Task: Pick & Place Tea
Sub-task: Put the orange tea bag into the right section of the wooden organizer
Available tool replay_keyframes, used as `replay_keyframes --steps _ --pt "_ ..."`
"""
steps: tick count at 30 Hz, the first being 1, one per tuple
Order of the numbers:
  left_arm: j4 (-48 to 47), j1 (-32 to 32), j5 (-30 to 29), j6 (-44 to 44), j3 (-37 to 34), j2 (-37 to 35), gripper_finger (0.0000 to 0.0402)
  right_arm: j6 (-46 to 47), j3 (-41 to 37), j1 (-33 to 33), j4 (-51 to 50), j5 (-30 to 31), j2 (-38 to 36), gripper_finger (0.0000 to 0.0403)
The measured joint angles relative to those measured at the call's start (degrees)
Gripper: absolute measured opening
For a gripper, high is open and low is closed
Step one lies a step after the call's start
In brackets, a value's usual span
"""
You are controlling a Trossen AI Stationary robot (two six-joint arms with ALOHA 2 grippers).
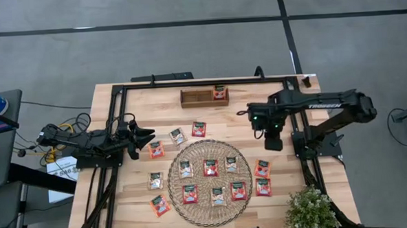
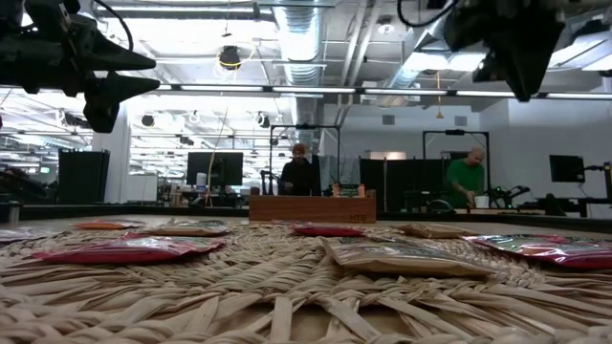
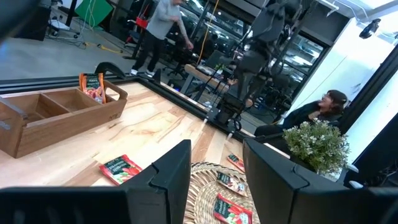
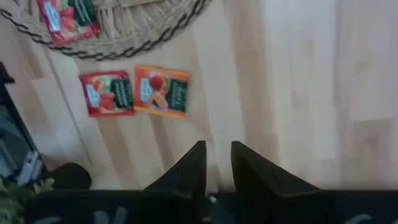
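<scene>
Several tea sachets lie flat on the round woven mat (image 1: pixel 209 172) and on the bare wood around it, such as a red one (image 1: pixel 199 129) and an orange one (image 1: pixel 156 150). One sachet (image 1: pixel 220 92) stands in the long wooden tray (image 1: pixel 204 97) at the far side. My left gripper (image 1: pixel 148 135) is open and hovers level at the mat's left, just beyond the orange sachet. My right gripper (image 1: pixel 272 144) points down above bare wood to the right of the mat, fingers narrowly apart (image 4: pixel 217 149). It hangs beyond a red sachet (image 4: pixel 107 93) and an orange one (image 4: pixel 163 91), holding nothing.
A potted plant (image 1: pixel 311 209) stands at the table's near right corner. Black frame rails (image 1: pixel 297 134) run along the table's sides and far edge. Bare wood lies between tray and mat. People (image 2: pixel 298 172) work in the room beyond the table.
</scene>
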Motion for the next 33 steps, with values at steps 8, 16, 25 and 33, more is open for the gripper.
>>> replay_keyframes --steps 8,16,25,33 --pt "0.0 0.0 0.0 0.0 0.0 0.0 0.0138 2.6 -3.6 0.1 5.4 -1.0 0.0 0.0067" --pt "-1.3 0.0 0.0 0.1 0.0 0.0 0.0138 6.4 -3.6 0.1 6.5 -1.6 0.0 0.0067" --pt "-1.5 0.0 0.0 0.1 0.0 0.0 0.0138 10.3 -3.6 2.8 7.7 -1.5 0.0 0.0071" --pt "-1.6 0.0 0.0 0.1 0.0 0.0 0.0138 13.8 -3.6 6.3 9.6 -0.1 1.3 0.0118"
